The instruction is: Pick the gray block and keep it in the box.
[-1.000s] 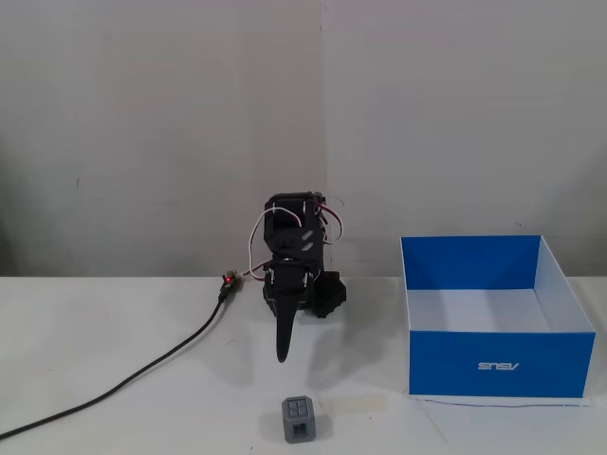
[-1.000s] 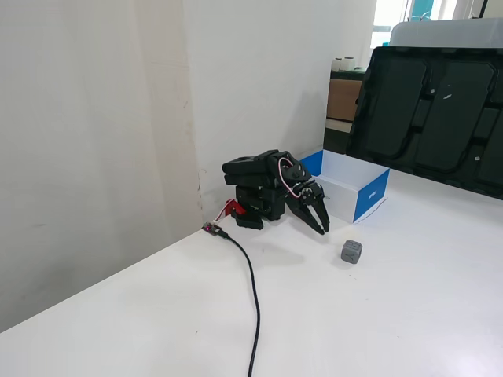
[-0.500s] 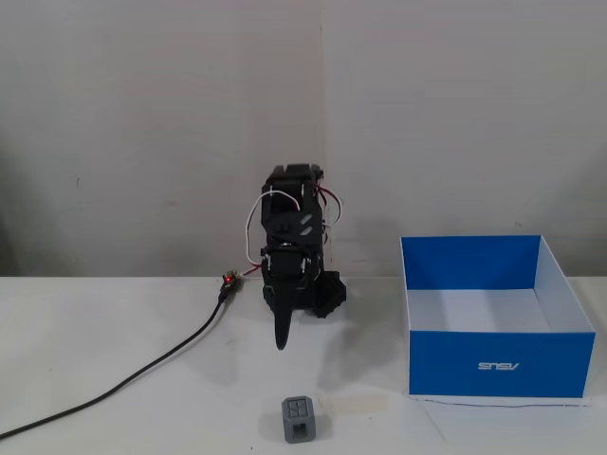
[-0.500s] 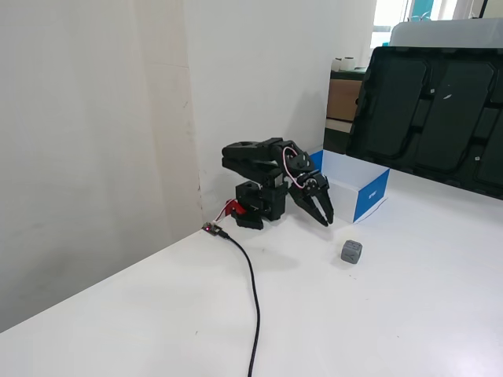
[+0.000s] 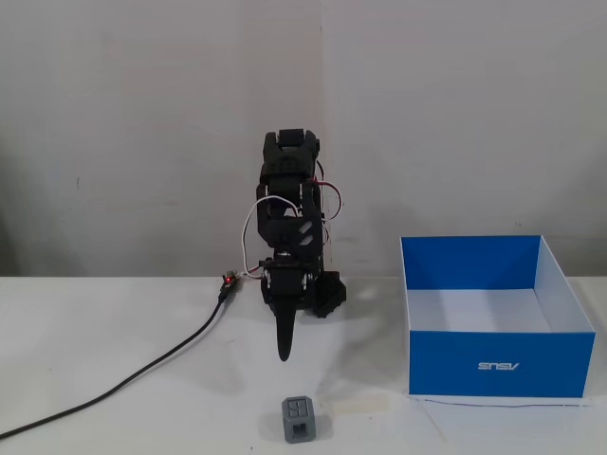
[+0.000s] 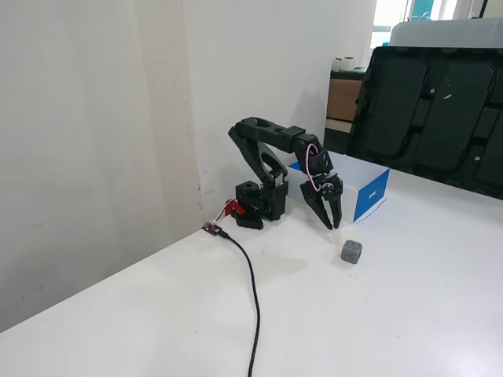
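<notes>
Arm arched up and forward, claw (image 6: 332,224) pointing down, jaws slightly parted, empty, above table.

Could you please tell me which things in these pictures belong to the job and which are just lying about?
Part of the job:
- gray block, on the table in front of the arm
- blue box, open and empty
- gripper, held above the table, short of the block

Just lying about:
- black cable
- black tray leaning at the back

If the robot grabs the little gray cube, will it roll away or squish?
The small gray cube has flat faces and sits square on the white table, so it probably won't roll. It looks hard, likely stiff, and probably light for the black pincer.
</notes>
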Action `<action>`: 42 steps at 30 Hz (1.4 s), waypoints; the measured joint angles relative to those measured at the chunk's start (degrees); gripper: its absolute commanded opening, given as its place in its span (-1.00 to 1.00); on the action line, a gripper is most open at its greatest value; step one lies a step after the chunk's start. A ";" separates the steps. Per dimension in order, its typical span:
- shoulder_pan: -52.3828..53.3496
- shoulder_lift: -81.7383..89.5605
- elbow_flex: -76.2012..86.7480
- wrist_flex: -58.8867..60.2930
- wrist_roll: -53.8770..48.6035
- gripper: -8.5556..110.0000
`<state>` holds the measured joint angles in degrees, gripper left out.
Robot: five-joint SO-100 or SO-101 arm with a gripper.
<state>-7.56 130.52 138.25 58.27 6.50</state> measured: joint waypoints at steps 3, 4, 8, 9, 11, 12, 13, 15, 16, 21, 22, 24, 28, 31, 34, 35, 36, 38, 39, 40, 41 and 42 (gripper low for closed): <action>0.00 -2.29 -1.05 0.00 0.00 -0.70; 0.00 -3.25 -1.41 0.00 0.00 -0.69; -1.23 -8.53 -3.78 0.00 0.00 -0.61; -1.49 -9.84 -4.57 0.00 0.00 -0.57; -1.67 -12.57 -5.80 0.00 0.00 -0.53; -1.67 -13.97 -6.33 0.00 0.00 -0.51; -1.67 -15.29 -6.94 0.00 0.00 -0.49; -1.58 -17.67 -8.09 0.00 0.00 -0.49; -1.49 -18.72 -8.61 -0.09 0.00 -0.48; -2.81 -22.59 -10.55 -1.93 0.00 -0.43; -2.90 -23.29 -10.90 -2.20 0.00 -0.39; -2.99 -24.61 -11.34 -2.64 0.00 -0.37; -2.72 -26.89 -12.13 -3.60 0.00 -0.37; -3.43 -28.39 -12.13 -4.39 0.00 -0.37; -4.48 -29.88 -12.13 -5.45 0.00 -0.38; -4.48 -30.41 -12.13 -5.80 -0.09 -0.39; -4.39 -30.76 -12.13 -6.24 -0.09 -0.39; -4.13 -31.55 -12.13 -7.12 0.00 -0.40; -3.96 -31.99 -12.13 -7.56 0.00 -0.40; -3.78 -32.34 -12.13 -8.00 0.00 -0.40; -3.69 -32.78 -12.13 -8.35 0.00 -0.39; -3.69 -33.22 -12.13 -8.70 0.00 -0.39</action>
<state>-11.25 97.29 126.12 49.57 6.50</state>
